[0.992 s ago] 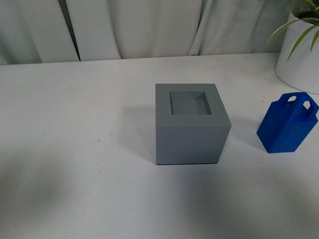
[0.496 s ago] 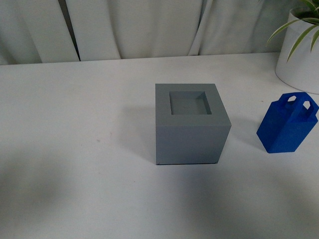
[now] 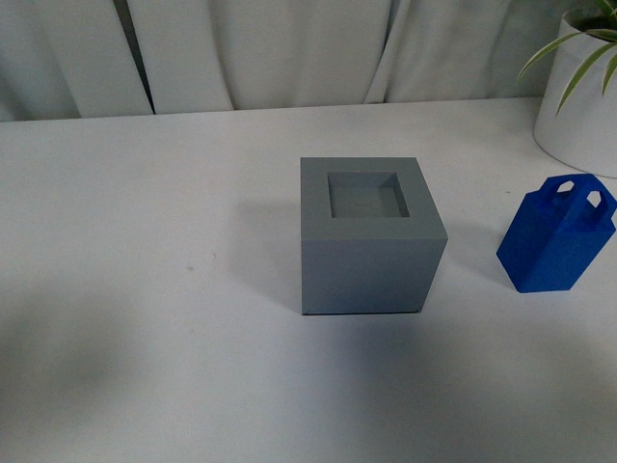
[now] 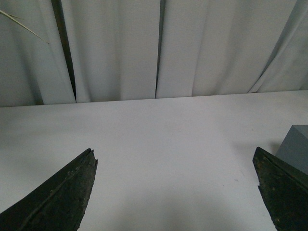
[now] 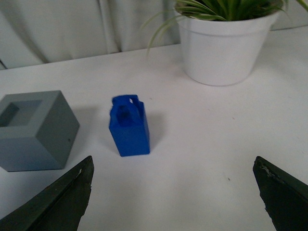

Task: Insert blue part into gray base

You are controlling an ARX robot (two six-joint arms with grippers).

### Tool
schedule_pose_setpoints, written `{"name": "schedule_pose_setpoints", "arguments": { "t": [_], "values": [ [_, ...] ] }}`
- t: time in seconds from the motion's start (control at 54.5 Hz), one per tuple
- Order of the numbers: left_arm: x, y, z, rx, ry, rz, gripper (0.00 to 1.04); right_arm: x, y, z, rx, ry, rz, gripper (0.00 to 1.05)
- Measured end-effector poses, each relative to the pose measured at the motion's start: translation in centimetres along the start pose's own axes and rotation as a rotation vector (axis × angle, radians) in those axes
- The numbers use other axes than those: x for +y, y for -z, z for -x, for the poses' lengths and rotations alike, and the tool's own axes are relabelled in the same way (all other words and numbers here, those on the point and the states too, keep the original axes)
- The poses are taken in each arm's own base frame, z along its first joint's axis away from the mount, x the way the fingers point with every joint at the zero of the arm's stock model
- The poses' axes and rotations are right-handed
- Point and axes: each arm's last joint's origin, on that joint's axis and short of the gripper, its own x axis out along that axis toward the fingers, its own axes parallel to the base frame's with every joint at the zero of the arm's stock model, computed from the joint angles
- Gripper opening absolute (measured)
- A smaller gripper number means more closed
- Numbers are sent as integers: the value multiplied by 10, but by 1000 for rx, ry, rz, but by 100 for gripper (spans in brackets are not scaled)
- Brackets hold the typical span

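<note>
The gray base (image 3: 371, 236) stands mid-table with its square recess facing up and nothing in it. The blue part (image 3: 559, 234) stands upright on the table to its right, apart from it, its two handle loops on top. Neither arm shows in the front view. My right gripper (image 5: 173, 166) is open over bare table, with the blue part (image 5: 129, 126) a short way ahead of it and the gray base (image 5: 34, 129) beyond one fingertip. My left gripper (image 4: 175, 156) is open with nothing between its fingers; only a corner of the gray base (image 4: 296, 149) shows beside one fingertip.
A white plant pot (image 3: 578, 116) with green leaves stands at the back right, behind the blue part; it also shows in the right wrist view, the pot (image 5: 224, 45) beyond the blue part. White curtains (image 3: 289, 53) hang along the table's far edge.
</note>
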Motion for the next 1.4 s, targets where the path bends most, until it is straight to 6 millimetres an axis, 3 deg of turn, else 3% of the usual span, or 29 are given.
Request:
{"name": "schedule_pose_setpoints", "arguments": {
  "t": [0.129,0.202,0.496,0.735,1.01,1.396],
  "values": [
    [0,0,0,0,0,0,99,-4,-33,-19,4,-100,67,97],
    [0,0,0,0,0,0,99,-10,-56,-45,80,-184,139,97],
    [0,0,0,0,0,0,99,-17,-87,-116,398,-407,378,97],
    [0,0,0,0,0,0,99,0,-116,-179,640,-633,732,97],
    [0,0,0,0,0,0,99,21,-123,-217,833,-822,1005,97],
    [0,0,0,0,0,0,99,38,-98,-241,949,-939,1182,97]
  ]
}}
